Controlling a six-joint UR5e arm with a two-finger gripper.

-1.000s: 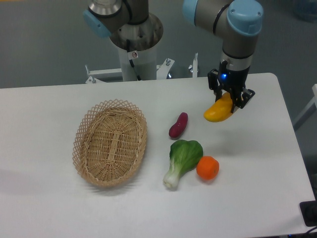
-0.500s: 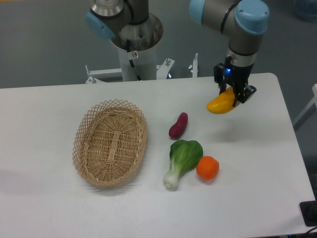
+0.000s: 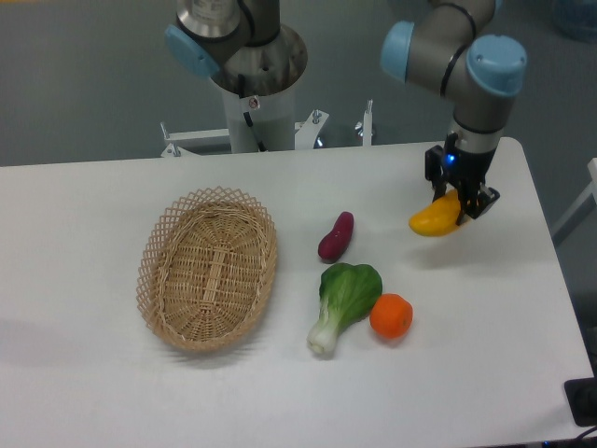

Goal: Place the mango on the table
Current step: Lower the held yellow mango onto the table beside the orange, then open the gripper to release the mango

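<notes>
I have the pincer [image 3: 462,200] clamped on one end of the mango [image 3: 435,219], which juts out to its left above the tabletop [image 3: 485,308]. I judge the fruit smooth, firm and fairly light, so this end grip may let it pivot. One fingertip hides behind it; its height above the surface is unclear.
</notes>
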